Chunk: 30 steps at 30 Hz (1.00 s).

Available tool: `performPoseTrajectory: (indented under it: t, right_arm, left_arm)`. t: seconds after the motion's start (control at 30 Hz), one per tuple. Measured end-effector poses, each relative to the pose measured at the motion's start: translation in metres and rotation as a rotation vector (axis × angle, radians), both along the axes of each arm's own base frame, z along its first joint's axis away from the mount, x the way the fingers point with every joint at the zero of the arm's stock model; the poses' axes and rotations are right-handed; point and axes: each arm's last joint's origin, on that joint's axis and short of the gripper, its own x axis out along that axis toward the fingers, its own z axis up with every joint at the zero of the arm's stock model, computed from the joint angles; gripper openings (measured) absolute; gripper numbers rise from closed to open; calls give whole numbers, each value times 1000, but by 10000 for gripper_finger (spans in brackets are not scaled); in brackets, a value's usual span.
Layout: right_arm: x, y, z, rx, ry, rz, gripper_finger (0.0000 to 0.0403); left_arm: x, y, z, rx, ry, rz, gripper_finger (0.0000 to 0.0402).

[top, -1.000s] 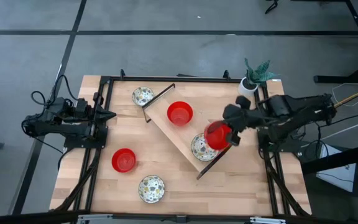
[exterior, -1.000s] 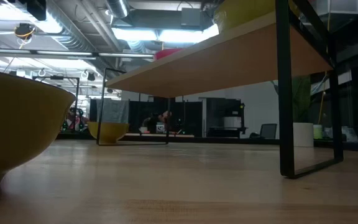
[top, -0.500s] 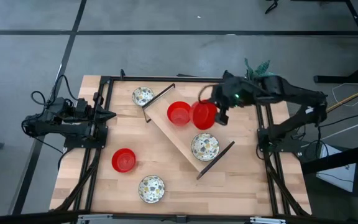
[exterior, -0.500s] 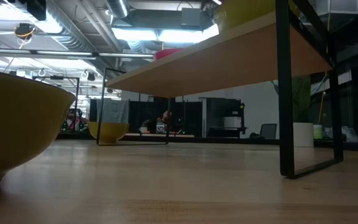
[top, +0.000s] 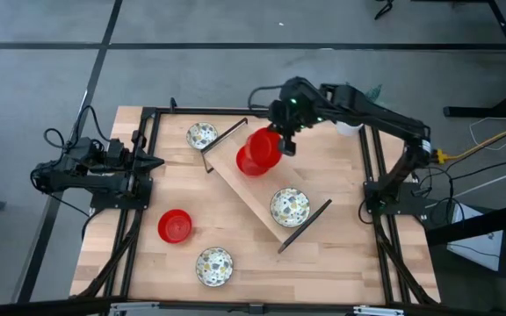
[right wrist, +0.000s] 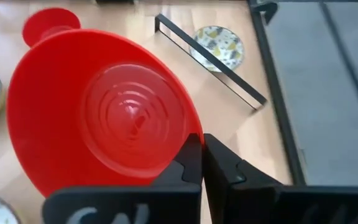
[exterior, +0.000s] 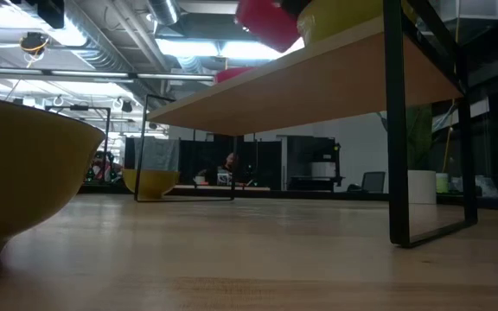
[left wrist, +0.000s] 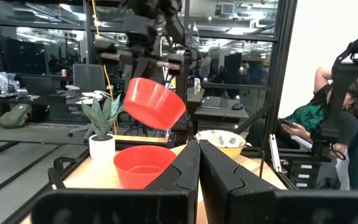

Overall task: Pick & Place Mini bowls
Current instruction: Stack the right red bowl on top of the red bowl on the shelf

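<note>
Mini bowls: we count six. Three red, three speckled with yellow outsides.
Carried bowl: one red bowl [top: 265, 145] hangs in the air, tilted, clamped by its rim in the right gripper [top: 285, 140].
Right gripper grip: in the right wrist view its dark fingers [right wrist: 199, 163] pinch the red rim, closed on it.
Raised shelf: a slanted wooden shelf [top: 253, 195] on black legs crosses the table [top: 341, 237]. A second red bowl [top: 251, 161] sits at its far end, a speckled bowl [top: 289, 207] at its near end.
Key relation: the carried bowl overlaps the shelf's red bowl from above, offset slightly toward the right arm's side. In the left wrist view it hovers clear of the seated one [left wrist: 143, 167], not touching.
Our reading: a stack or a set-down beside it. We judge the drop is nearly straight down, with the tilt to level first.
Other bowls: a red bowl [top: 175, 226] and speckled bowl [top: 214, 266] on the tabletop near the left side, another speckled bowl [top: 202, 135] at the far edge.
Left gripper: [top: 152, 161] waits at the table's left edge, fingers [left wrist: 185, 171] pressed together, empty.
Nearer arm: right, by far.
</note>
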Motion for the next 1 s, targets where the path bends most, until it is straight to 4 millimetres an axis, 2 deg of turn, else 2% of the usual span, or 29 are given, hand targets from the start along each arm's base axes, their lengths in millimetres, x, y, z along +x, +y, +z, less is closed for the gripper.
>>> performPoseTrajectory:
  t: [0.13, 0.3, 0.6, 1.0]
  right_arm:
    - [11, -16, -12, 82, -5, -8, 1]
    - [16, -29, -20, 205, -9, -64, 1]
    - [11, -35, -20, 528, -35, -254, 1]
    - [5, -33, -26, 684, 43, -443, 1]
  left_arm:
    - [0, 0, 0, 0, 0, 0, 4]
    - [0, 0, 0, 0, 0, 0, 4]
    - [0, 0, 0, 0, 0, 0, 4]
    - [0, 0, 0, 0, 0, 0, 4]
